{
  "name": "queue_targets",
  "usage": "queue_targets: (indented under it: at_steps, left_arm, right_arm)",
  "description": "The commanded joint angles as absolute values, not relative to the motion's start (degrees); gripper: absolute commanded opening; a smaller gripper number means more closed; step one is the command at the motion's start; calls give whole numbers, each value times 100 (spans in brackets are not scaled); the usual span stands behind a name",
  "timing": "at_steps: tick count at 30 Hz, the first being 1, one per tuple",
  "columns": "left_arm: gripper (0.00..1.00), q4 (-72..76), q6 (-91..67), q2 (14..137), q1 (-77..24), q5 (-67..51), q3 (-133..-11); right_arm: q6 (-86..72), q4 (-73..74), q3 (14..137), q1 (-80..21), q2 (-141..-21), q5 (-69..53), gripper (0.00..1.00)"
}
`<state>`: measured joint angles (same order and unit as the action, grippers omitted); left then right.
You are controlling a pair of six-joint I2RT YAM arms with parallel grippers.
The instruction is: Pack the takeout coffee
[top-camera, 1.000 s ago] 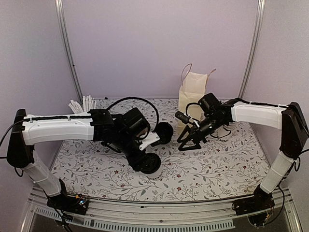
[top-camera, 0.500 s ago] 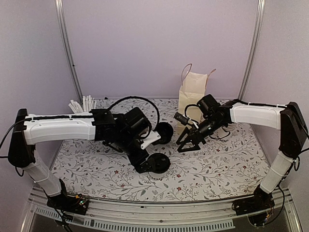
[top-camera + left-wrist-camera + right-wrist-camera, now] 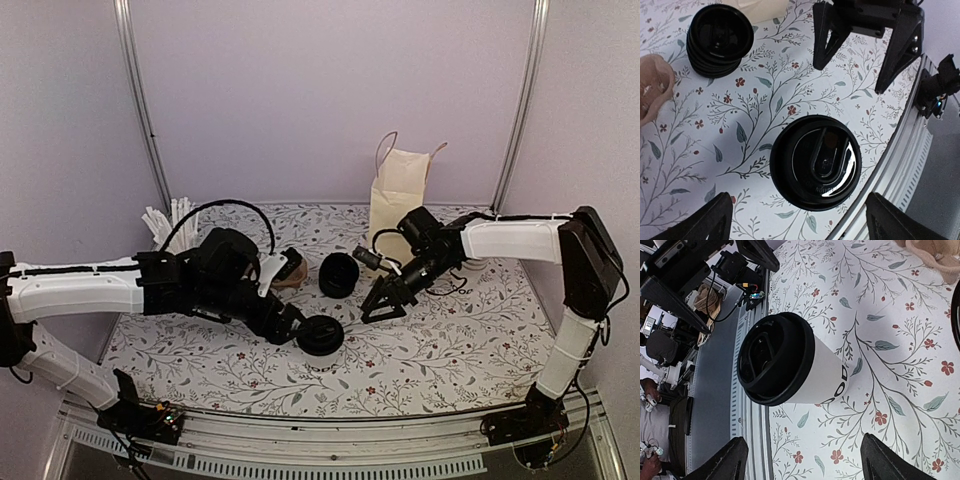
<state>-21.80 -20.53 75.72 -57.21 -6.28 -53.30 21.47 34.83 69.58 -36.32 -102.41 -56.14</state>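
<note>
The takeout coffee [image 3: 322, 336], a white paper cup with a black lid and dark lettering near its base, stands upright on the floral table near the front. My left gripper [image 3: 284, 322] is open just left of it. In the left wrist view the lid [image 3: 816, 169] sits ahead of the spread fingertips [image 3: 715, 220], untouched. My right gripper [image 3: 384, 300] hangs open to the cup's right and behind it, nothing between its fingers. In the right wrist view the cup [image 3: 790, 360] lies beyond the open gripper [image 3: 805, 440].
A tan paper bag [image 3: 398, 200] with handles stands at the back behind the right arm. A stack of black lids [image 3: 338, 274] sits mid-table, with a tan-brown object [image 3: 288, 265] to its left. White stir sticks [image 3: 170, 215] stand at the back left. The metal front rail [image 3: 920, 150] runs close to the cup.
My left gripper opened and drew back to the left, leaving the coffee standing on the table. The right gripper shifted slightly left toward the cup.
</note>
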Motion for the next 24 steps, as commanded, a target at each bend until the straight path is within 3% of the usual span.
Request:
queue_targets:
  at_steps: [1, 9, 24]
  left_arm:
    - [92, -1089, -2968, 7360, -5605, -893, -4788]
    - [88, -200, -3399, 7334, -5499, -1234, -4076]
    - [86, 505, -3074, 7979, -5384, -1671, -3872]
  right_arm:
    - [1890, 3517, 7309, -3832, -10605, -5613, 79]
    - [1917, 3742, 7762, -4108, -11134, -5791, 78]
    - [1872, 4034, 8239, -4263, -11573, -5979, 84]
